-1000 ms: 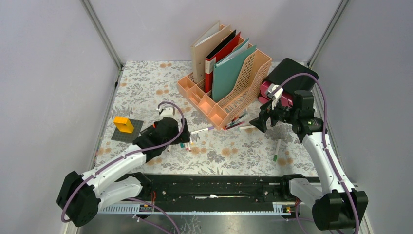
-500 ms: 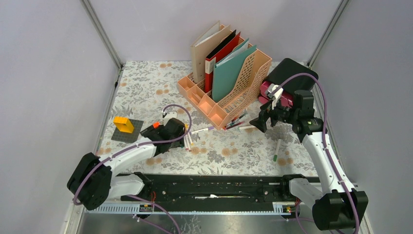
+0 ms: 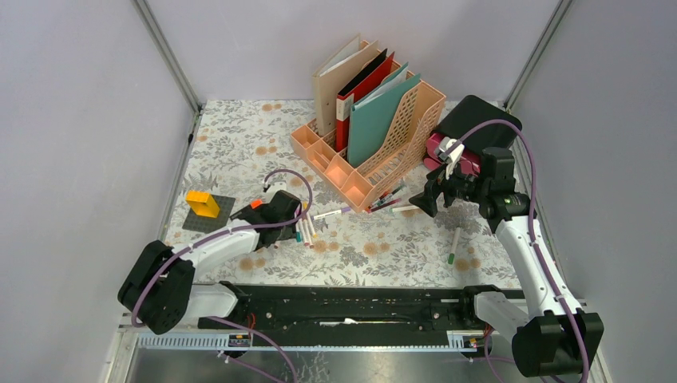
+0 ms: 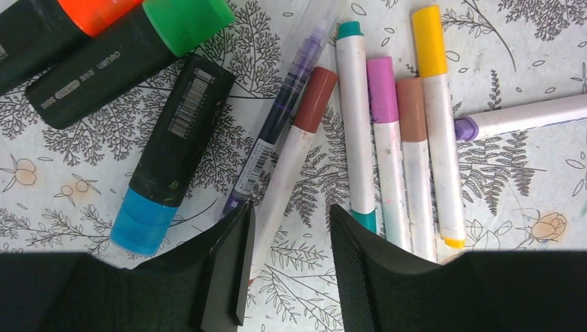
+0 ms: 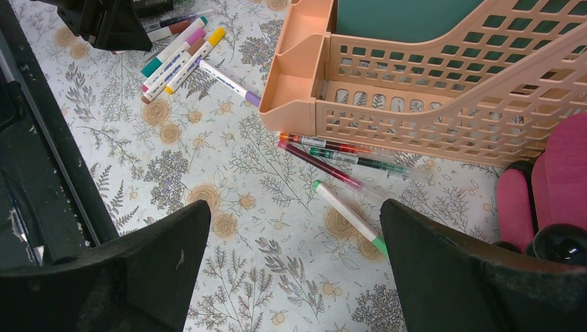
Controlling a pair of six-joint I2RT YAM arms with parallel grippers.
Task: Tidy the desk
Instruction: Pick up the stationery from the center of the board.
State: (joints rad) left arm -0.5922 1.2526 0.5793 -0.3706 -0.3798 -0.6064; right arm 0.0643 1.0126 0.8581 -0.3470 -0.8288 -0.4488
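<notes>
On the flower-printed desk (image 3: 239, 136) lies a cluster of markers. My left gripper (image 4: 291, 211) (image 3: 300, 229) is low over them. Its jaws stand partly apart astride a white marker with a red-brown cap (image 4: 297, 152). That marker rests against the left finger (image 4: 232, 263), with a gap to the right one. Teal (image 4: 355, 124), pink (image 4: 384, 138), brown (image 4: 415, 152) and yellow (image 4: 436, 104) markers lie just to the right. My right gripper (image 5: 294, 207) (image 3: 423, 203) hangs wide open and empty above the cloth, beside a green-ended marker (image 5: 346, 214).
A peach file rack (image 3: 375, 152) with folders stands at the back, thin pens (image 5: 332, 149) along its foot. Black highlighters (image 4: 173, 145) and a purple pen (image 4: 277, 124) lie left of the markers. A yellow block (image 3: 203, 204) sits far left; pink (image 3: 451, 152) and black (image 3: 479, 120) objects far right.
My left gripper has come down over the marker cluster and its jaws have narrowed around the red-brown-capped marker. The right arm has stayed still.
</notes>
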